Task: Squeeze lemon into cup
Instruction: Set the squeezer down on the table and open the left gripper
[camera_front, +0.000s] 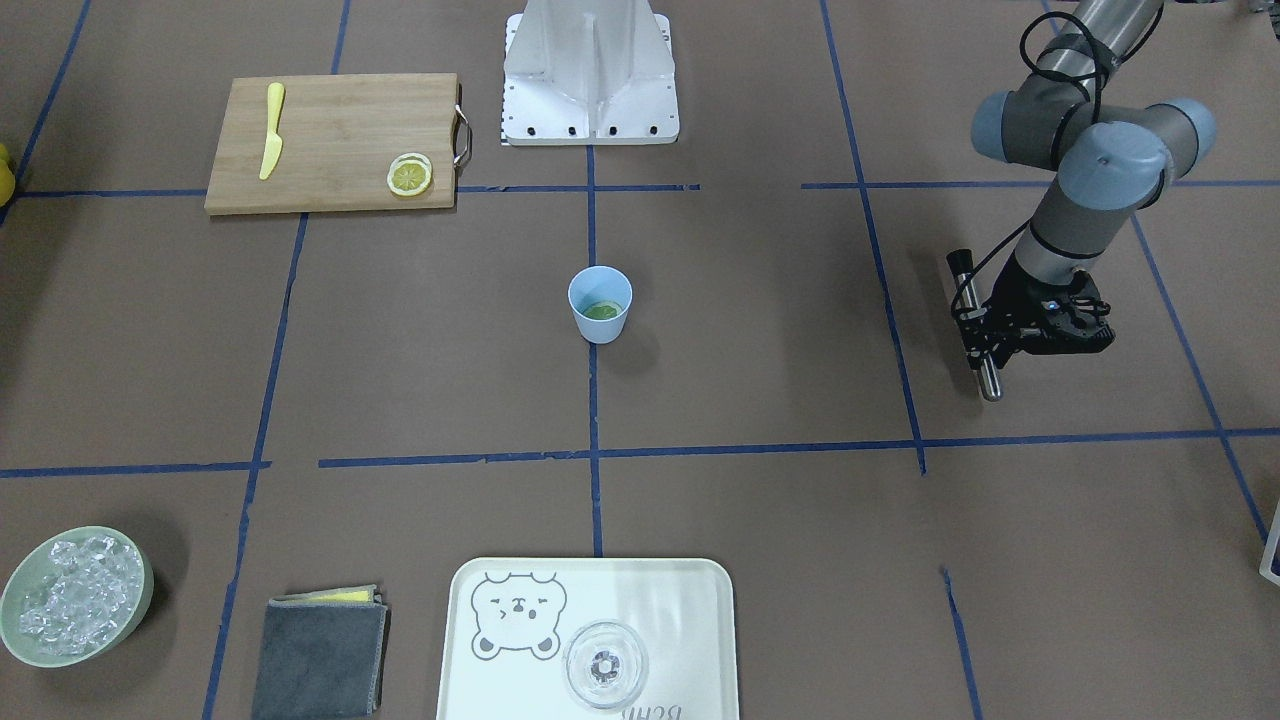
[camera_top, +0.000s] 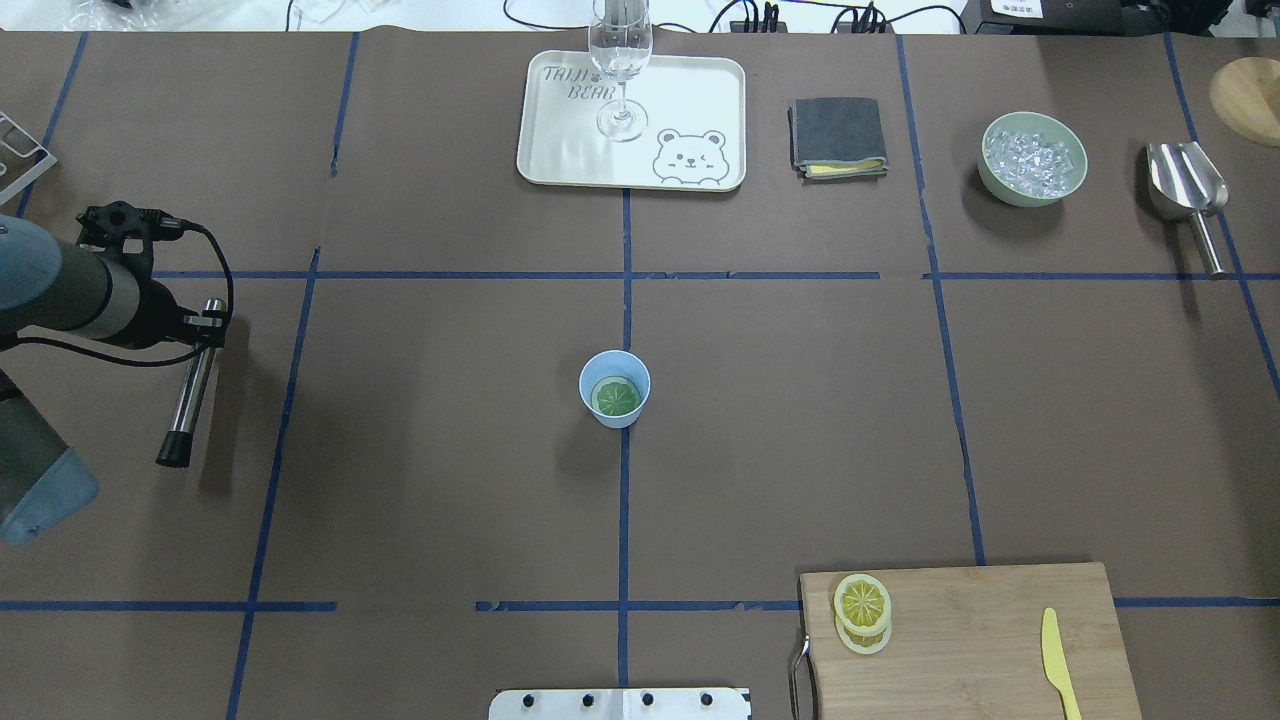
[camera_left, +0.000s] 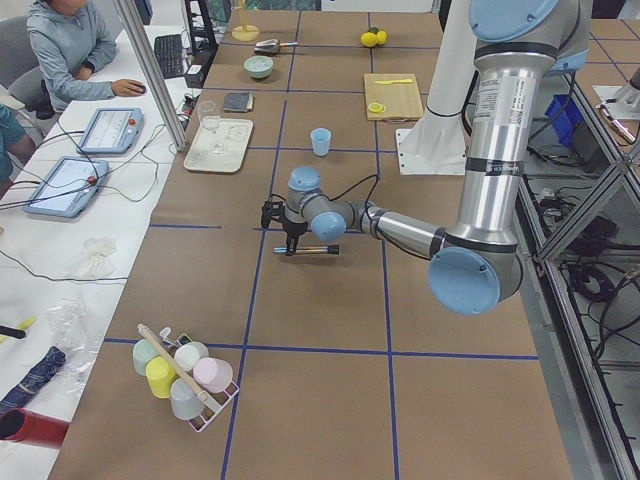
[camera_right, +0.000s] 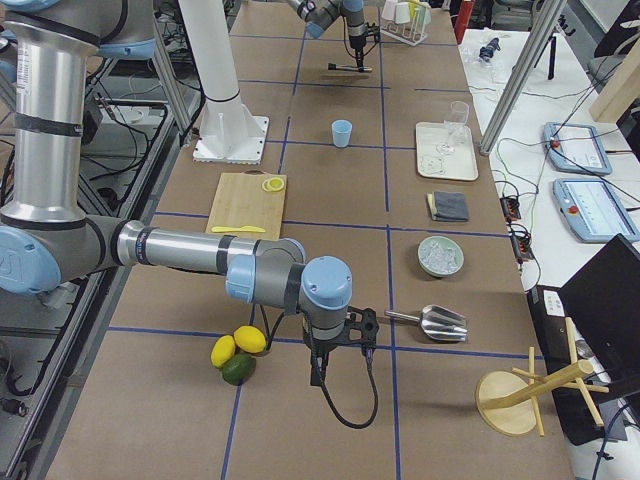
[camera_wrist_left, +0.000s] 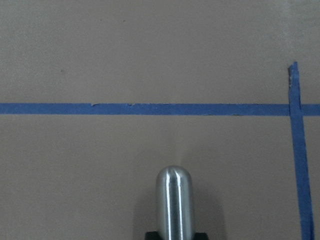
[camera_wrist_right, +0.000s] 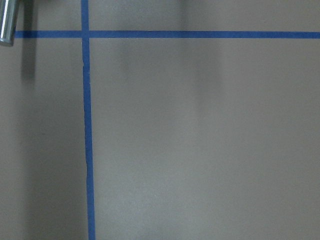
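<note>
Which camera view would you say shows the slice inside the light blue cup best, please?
The overhead exterior view: it looks down into the cup, showing the whole round slice. The front-facing view shows only part of it behind the rim; the side views show just the cup's outside; the wrist views show neither.

Steep downward look at a brown tabletop crossed by blue tape lines. At centre stands a light blue cup with a greenish slice inside. Upper left, a bamboo cutting board carries a pale yellow knife and a lemon slice. On the right, the left claw grips a metal rod. Along the bottom edge: a green bowl of ice, a folded grey cloth, and a bear-printed tray holding a clear glass.
</note>
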